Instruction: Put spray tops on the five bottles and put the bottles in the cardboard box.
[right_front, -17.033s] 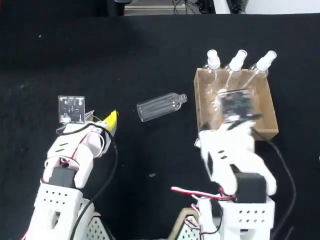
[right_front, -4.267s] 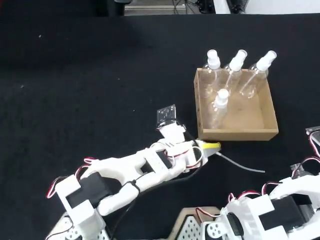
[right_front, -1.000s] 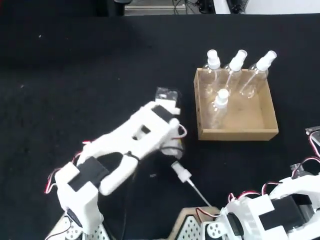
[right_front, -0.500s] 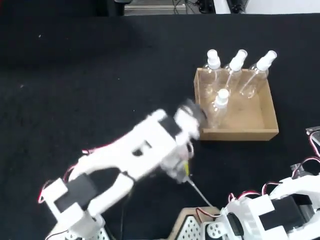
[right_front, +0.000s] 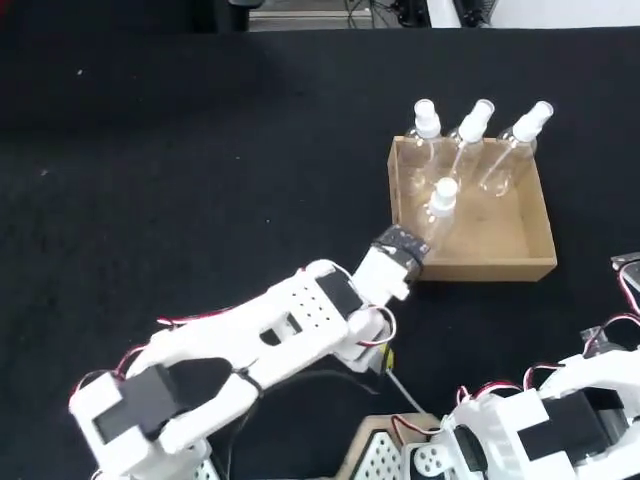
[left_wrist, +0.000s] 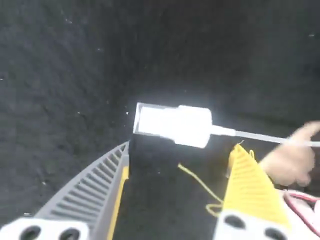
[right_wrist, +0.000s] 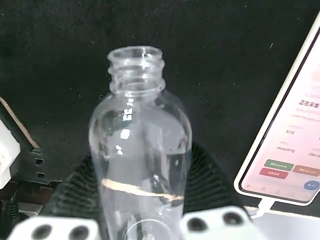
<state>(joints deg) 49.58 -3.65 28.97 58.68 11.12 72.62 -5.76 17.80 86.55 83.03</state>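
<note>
Black cloth (right_front: 200, 150) covers the whole table, with the cardboard box (right_front: 470, 268) standing within the reach of both sets of jaws. Item, left gripper (left_wrist: 180, 155): a few seconds ago it carried the spray top (left_wrist: 172, 125) near the box corner; a second ago the top lay loose on the cloth with the arm raised above it; now the arm has swung down and forward, so that the top lies just past the jaw tips, crosswise to them and touching neither. Jaws spread wide, nothing held. Judgement: the last top was let go and must be taken up afresh before it can be fitted, so the fifth assembly is not yet finished. Item, spray top: white, short cylindrical head lying on its side, with a thin pale dip tube (left_wrist: 265, 137) running out past the yellow jaw. Item, right gripper (right_wrist: 145, 190): closed about the lower body of the open bottle (right_wrist: 140, 145), which lies level between its jaws. Bottle clear, ribbed, threaded neck bare. Item, four capped bottles (right_front: 440, 205): already in the box, three leaning at its far wall, one nearer the front. Item, phone (right_wrist: 287, 140): lit, beside the right jaws.
</note>
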